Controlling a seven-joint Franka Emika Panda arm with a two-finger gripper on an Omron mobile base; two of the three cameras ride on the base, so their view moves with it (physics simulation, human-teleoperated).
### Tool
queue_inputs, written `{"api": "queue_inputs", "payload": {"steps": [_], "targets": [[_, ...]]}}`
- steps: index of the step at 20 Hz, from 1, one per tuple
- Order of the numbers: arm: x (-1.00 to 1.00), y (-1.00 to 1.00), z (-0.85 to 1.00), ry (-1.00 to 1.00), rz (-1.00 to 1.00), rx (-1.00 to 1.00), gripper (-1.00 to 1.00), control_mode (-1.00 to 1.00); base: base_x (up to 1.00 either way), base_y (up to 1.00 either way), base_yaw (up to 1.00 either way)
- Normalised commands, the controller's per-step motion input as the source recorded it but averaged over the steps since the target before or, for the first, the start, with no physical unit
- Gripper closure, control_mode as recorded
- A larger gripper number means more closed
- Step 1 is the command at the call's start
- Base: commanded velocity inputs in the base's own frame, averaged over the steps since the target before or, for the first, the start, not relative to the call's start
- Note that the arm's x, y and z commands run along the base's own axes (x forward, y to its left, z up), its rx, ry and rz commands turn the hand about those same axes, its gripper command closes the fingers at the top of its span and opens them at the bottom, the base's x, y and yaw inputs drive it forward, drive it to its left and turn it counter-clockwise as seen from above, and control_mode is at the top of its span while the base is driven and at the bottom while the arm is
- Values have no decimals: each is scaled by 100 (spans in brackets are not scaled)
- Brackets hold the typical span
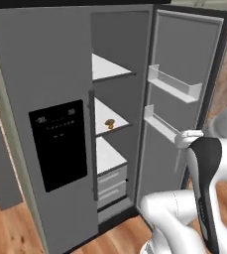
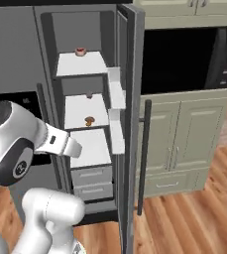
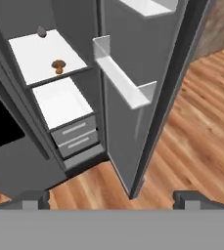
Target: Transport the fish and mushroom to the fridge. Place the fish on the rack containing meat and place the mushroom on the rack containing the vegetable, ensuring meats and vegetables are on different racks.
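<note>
1. Left base view: fridge [image 1: 45,74] with right door swung open; white shelves inside; mushroom [image 1: 109,123] sits on the middle shelf [image 1: 102,113], near its front edge; white arm rises at lower right, forearm just beside the open door's lower bin [image 1: 160,125]; fish not made out here.
2. Right base view: mushroom [image 2: 89,120] on middle shelf; small reddish-brown item [image 2: 80,51] on top shelf [image 2: 80,64], likely the meat; a tiny dark thing at the back of the middle shelf, too small to name; arm elbow at left, in front of the compartment.
3. Hand view: gripper [image 3: 111,199] empty, fingertips spread wide; mushroom [image 3: 58,66] lies up and left of the pincer, well apart; small grey item [image 3: 41,32] behind it on the same shelf, possibly the fish, cannot confirm; its long axis unreadable; judgement: next move is turning away from the fridge to the right, leaving the mushroom on its shelf.
</note>
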Motion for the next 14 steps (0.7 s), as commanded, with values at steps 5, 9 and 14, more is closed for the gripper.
{"api": "queue_inputs", "payload": {"steps": [5, 9, 14], "targets": [[0, 0, 0, 0, 0, 0, -100, 100, -2, -1, -93], [0, 0, 0, 0, 0, 0, -100, 100, 0, 9, -100], [0, 0, 0, 0, 0, 0, -100, 100, 0, 5, -99]]}}
